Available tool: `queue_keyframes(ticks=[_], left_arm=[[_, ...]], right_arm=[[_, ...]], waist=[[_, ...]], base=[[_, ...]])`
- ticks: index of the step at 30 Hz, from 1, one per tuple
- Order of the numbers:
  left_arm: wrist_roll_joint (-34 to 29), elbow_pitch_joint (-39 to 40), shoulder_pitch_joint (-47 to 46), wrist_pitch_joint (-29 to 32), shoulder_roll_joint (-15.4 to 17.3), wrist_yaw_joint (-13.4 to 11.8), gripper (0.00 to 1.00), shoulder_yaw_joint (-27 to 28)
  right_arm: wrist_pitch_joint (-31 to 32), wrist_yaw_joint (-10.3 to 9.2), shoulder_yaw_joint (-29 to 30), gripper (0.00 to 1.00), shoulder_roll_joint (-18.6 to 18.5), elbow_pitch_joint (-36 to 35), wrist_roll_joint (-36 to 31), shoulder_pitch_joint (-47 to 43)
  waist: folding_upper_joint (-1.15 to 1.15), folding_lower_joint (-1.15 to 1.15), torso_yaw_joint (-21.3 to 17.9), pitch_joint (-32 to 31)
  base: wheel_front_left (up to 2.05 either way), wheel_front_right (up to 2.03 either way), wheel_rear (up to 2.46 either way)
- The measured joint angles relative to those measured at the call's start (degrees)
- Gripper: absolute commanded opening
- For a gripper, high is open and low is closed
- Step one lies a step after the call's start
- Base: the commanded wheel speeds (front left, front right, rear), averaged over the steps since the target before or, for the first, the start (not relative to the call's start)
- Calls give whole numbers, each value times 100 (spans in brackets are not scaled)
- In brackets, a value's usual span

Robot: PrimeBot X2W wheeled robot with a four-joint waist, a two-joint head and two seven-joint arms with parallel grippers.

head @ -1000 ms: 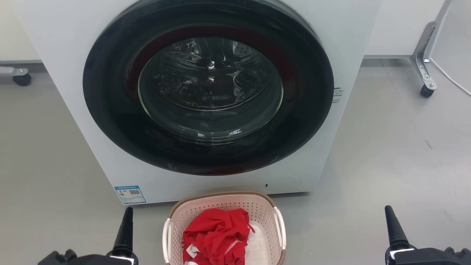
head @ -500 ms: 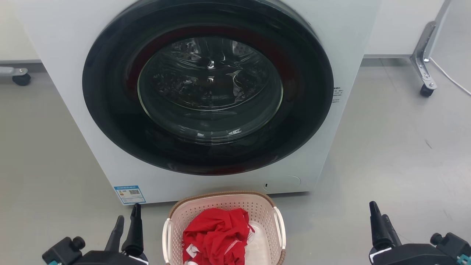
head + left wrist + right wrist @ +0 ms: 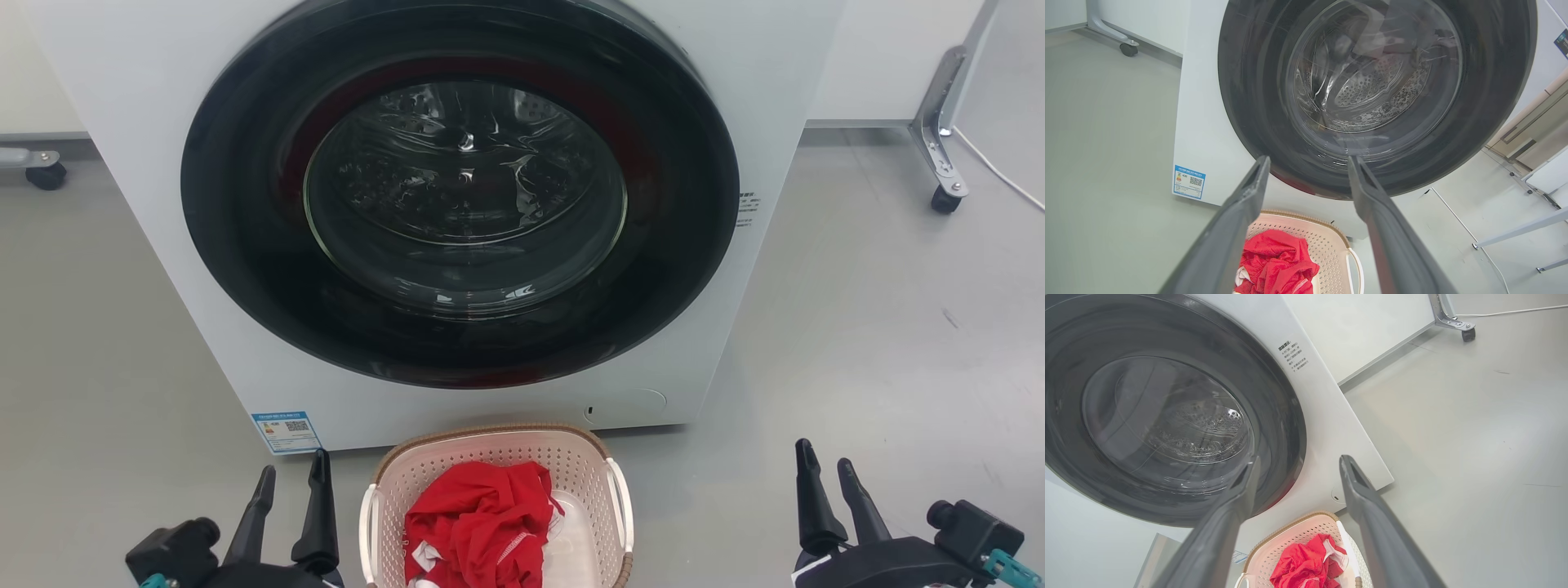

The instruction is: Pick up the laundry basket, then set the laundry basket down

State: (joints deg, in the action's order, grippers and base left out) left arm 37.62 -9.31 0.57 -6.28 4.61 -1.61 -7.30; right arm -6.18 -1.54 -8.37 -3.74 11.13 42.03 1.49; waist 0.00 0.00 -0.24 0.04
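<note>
The cream, brown-rimmed laundry basket (image 3: pixel 575 467) stands upright on the floor (image 3: pixel 857 327), holding red cloth (image 3: pixel 478 523).

Bright, even light is filling the scene; glare is streaking the door glass (image 3: pixel 465 196), and wide-angle distortion is curving both wrist views.

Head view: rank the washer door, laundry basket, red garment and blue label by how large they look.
1. washer door
2. laundry basket, cut off by the bottom edge
3. red garment, lying inside the basket
4. blue label
</note>
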Motion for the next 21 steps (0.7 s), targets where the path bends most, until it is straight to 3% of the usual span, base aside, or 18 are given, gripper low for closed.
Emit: queue_keyframes(ticks=[21], left_arm=[[-2092,342,143,-448,-31,-298,100,-162]], right_arm=[[-452,-256,-458,100,-54,-348,-1820,-107]], waist=[[0,0,-7,9]], base=[[0,0,0]])
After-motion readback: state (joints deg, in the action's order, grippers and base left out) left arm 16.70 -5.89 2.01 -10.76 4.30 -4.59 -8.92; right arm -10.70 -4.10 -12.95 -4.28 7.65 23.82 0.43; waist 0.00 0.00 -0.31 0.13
